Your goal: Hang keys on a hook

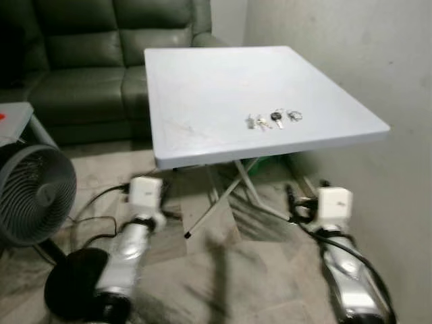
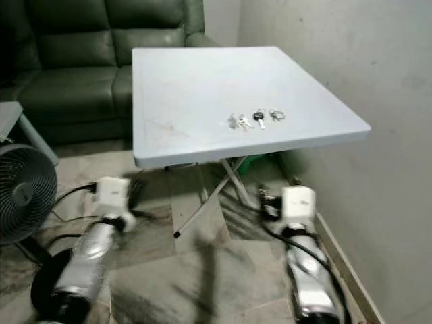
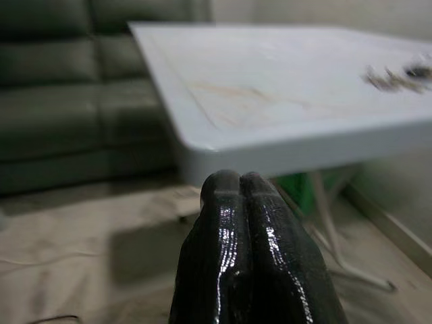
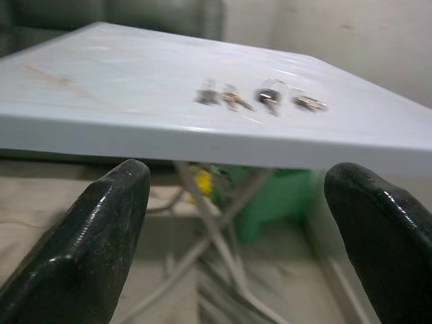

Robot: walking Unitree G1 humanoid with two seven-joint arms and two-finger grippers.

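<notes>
The keys [image 1: 273,119] lie in a row near the table [image 1: 202,88] front edge, within reach of the right gripper [image 4: 250,229], jaws wide and empty below it (left gripper [image 3: 239,202] closed, seemingly idle).

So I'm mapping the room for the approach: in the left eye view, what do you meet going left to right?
Fan → left gripper's arm → keys on the table → right gripper's arm → wall.
</notes>
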